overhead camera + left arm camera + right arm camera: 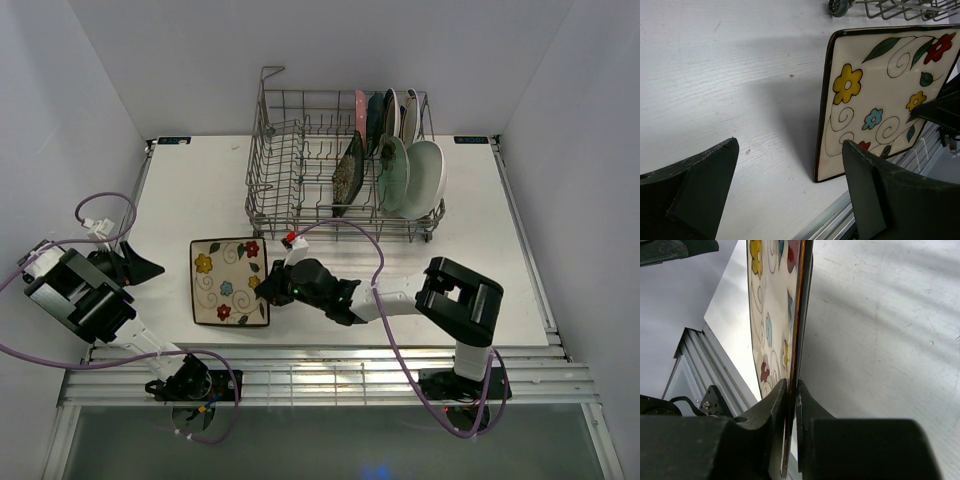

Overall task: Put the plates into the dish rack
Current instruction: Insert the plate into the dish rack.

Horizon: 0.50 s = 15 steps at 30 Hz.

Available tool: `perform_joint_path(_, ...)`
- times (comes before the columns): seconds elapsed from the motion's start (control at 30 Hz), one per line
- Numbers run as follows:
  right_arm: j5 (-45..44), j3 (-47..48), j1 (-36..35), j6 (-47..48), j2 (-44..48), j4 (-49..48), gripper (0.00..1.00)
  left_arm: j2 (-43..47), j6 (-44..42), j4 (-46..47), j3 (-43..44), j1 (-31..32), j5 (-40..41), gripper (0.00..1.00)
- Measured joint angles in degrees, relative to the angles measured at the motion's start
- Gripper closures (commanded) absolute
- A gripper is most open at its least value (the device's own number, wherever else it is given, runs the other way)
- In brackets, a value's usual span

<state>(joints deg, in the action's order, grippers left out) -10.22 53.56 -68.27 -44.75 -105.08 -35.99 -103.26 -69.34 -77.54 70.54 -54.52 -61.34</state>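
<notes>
As the right gripper (pixel 791 395) was clenched on the right-hand edge of the cream floral square plate (pixel 228 280), the step in hand looked like lifting this plate. The left gripper (pixel 140 268) stood wide apart, holding nothing, near the plate's left side but clear of it. The plate seemed tipped up off the table (pixel 180 190). Next it would need carrying to the dish rack (pixel 300 165), well beyond, and slotting between free tines left of the plates (pixel 405 165) standing there.
</notes>
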Motion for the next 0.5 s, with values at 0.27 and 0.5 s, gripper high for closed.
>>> perform_joint_path(0.27, -1.2, 3.8, -0.6, 6.3, 1.5, 5.5, 0.92, 0.6, -0.2, 0.2, -5.1, -0.2, -0.8, 0.04)
perform_joint_path(0.5, -4.3, 8.3, -1.6, 13.7, 3.7, 12.8, 0.92, 6.4, 4.5, 6.0, -9.1, -0.2, -0.5, 0.03)
